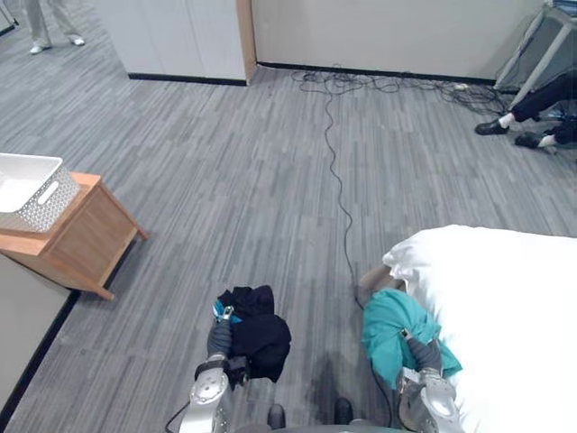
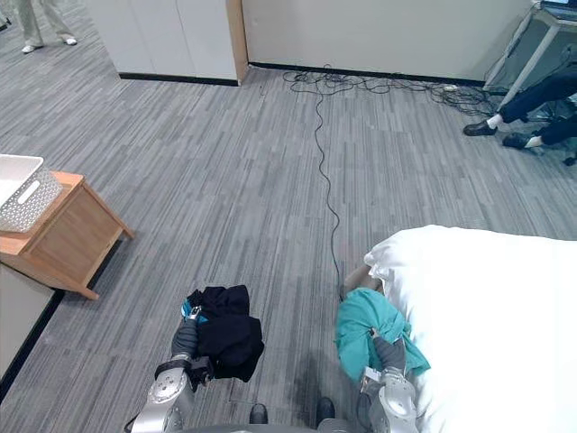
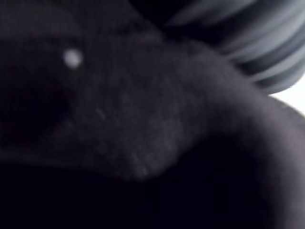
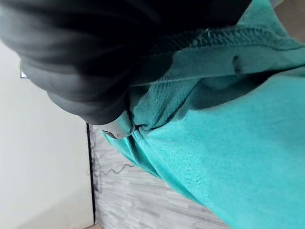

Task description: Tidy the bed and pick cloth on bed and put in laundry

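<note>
While black cloth [image 1: 261, 338] bunches at the left hand [image 1: 219, 339], teal cloth [image 1: 392, 325] is pinched by the right hand [image 1: 425, 354]; both grips visible.

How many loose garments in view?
2. Black garment at the left robot hand, over the floor; teal garment at the right robot hand, beside the bed. Others may be hidden.

Black cloth [image 1: 261, 338] on left hand [image 1: 219, 339], teal cloth [image 1: 395, 323] on right hand [image 1: 425, 354].
</note>
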Robot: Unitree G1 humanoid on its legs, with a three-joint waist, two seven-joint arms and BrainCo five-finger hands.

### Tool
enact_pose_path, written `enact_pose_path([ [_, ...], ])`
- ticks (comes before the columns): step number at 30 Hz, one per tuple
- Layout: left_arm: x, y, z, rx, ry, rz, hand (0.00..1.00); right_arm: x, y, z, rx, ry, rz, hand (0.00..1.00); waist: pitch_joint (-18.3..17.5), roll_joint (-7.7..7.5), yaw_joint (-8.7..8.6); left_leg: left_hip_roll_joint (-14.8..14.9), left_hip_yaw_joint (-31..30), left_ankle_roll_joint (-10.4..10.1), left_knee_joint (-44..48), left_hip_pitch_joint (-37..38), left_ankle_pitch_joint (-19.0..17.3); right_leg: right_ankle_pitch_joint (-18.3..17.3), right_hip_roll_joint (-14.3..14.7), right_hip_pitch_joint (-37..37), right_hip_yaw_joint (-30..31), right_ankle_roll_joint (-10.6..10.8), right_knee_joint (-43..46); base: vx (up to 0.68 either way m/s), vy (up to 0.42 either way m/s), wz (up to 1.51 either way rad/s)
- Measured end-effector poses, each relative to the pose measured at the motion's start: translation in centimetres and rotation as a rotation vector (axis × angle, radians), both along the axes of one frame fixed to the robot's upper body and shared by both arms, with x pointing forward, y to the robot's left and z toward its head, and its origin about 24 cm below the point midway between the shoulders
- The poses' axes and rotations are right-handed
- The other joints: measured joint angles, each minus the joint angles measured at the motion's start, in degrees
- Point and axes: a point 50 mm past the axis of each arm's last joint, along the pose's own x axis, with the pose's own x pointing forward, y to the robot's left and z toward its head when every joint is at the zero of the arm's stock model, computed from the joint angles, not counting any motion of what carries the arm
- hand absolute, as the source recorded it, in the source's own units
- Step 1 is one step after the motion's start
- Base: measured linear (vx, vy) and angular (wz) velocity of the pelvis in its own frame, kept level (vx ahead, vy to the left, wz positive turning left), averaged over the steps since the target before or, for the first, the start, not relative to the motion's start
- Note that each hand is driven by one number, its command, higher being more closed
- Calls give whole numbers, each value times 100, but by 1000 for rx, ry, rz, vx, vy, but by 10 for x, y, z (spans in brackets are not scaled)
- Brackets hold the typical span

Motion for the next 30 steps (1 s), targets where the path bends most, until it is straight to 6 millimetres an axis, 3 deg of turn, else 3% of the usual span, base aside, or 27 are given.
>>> enact_pose_path([
  [5, -19, 1, -35, -58, 190, 51, 100, -19, 8, -33, -2, 209, 65, 100, -44, -13, -30, 41, 105, -93, -26, 272, -100, -313, 35, 18, 80, -24, 445, 1, -29, -10],
  [8, -33, 9, -49, -87, 283, 122, 100, -28, 13, -44, -30, 311, 148, 100, -44, -18, -28, 115, 331, -125, 273, 295, -455, -592, 39, 50, 35, -44, 763, 32, -50, 8],
  [10, -36, 11, -52, -117, 295, 174, 100, -30, 11, -46, -71, 341, 203, 100, 22, 46, -19, 375, 453, -546, 1630, -157, -1120, -931, 122, 230, -111, -200, 925, 87, -84, 55],
  [11, -32, 15, -50, -122, 282, 196, 100, -25, 9, -44, -90, 330, 218, 100, 162, 135, -23, 607, 539, -724, 2986, -725, -1254, -1009, 146, 447, -270, -271, 783, 65, -40, 67],
  [13, -26, 15, -47, -125, 260, 222, 100, -16, 6, -41, -105, 312, 221, 100, 380, 38, 26, 867, 845, -802, 4361, -1394, -1065, -1007, 110, 694, -357, -308, 584, 48, -49, 40],
  [14, -26, 12, -46, -142, 257, 234, 100, -12, 3, -38, -118, 296, 219, 100, 401, 82, 135, 963, 943, -668, 4590, -1712, -1186, -1005, 76, 773, -411, -313, 451, 78, -38, 13],
  [15, -25, 11, -46, -146, 252, 233, 100, -9, -1, -35, -133, 283, 215, 100, 418, 114, 140, 1008, 1001, -592, 4532, -1841, -1233, -1004, 67, 810, -429, -314, 365, 203, 29, 12],
  [18, -15, 12, -37, -142, 199, 237, 100, 10, -9, -23, -180, 224, 212, 100, 461, 79, 155, 864, 1324, -502, 3149, -2240, -1162, -1073, -164, 839, -467, -205, 155, 292, 111, 10],
  [20, -4, 11, -28, -143, 139, 231, 100, 27, -12, -12, -206, 163, 213, 100, 515, 11, 194, 591, 1481, -379, 1740, -2410, -649, -1285, -434, 837, -456, 60, 105, 420, 207, -6],
  [21, -2, 12, -26, -142, 125, 230, 100, 30, -13, -10, -212, 152, 208, 100, 507, 41, 254, 581, 1492, -190, 1573, -2420, -309, -1372, -455, 843, -429, 142, 122, 568, 289, -18],
  [22, 5, 13, -21, -137, 102, 226, 100, 33, -11, -10, -211, 151, 195, 100, 512, -132, 318, 388, 1582, 276, 1678, -2396, -64, -1505, -666, 901, -424, 283, 193, 653, 289, 9],
  [23, 11, 15, -17, -130, 77, 229, 100, 33, -7, -10, -199, 147, 198, 100, 497, -325, 316, 173, 1595, 390, 1829, -2446, -295, -1528, -889, 865, -441, 353, 445, 575, 214, 28],
  [24, 13, 18, -14, -122, 64, 224, 100, 35, -5, -9, -196, 142, 196, 100, 509, -360, 308, 109, 1586, 470, 1948, -2450, -400, -1538, -962, 771, -422, 375, 762, 623, 201, 42],
  [26, 19, 15, -8, -123, 29, 210, 100, 40, 0, -8, -195, 129, 203, 100, 521, -390, 308, 23, 1600, 651, 2203, -2246, -700, -1434, -1110, 397, -272, 673, 2039, 546, 189, 16],
  [27, 18, 14, -7, -122, 23, 201, 100, 43, 4, -7, -193, 121, 213, 100, 541, -379, 302, -17, 1610, 727, 2215, -1881, -872, -1061, -1174, -31, 0, 1240, 3395, 567, 204, -3],
  [28, 20, 12, -4, -119, 8, 181, 100, 44, 6, -6, -195, 115, 228, 100, 598, -338, 303, -28, 1519, 718, 2093, -1355, -1096, -905, -1082, -460, 212, 1239, 4863, 559, 190, -1],
  [29, 21, 12, -2, -114, 1, 175, 100, 46, 8, -5, -199, 110, 236, 100, 616, -310, 296, -26, 1455, 708, 1974, -1085, -1173, -911, -1026, -623, 192, 1226, 5463, 637, 154, 15],
  [30, 20, 13, -1, -110, -7, 172, 100, 48, 8, -1, -208, 88, 242, 100, 655, -239, 256, -27, 1301, 700, 1664, -523, -1209, -1027, -976, -963, -44, 1023, 6338, 522, 93, 37],
])
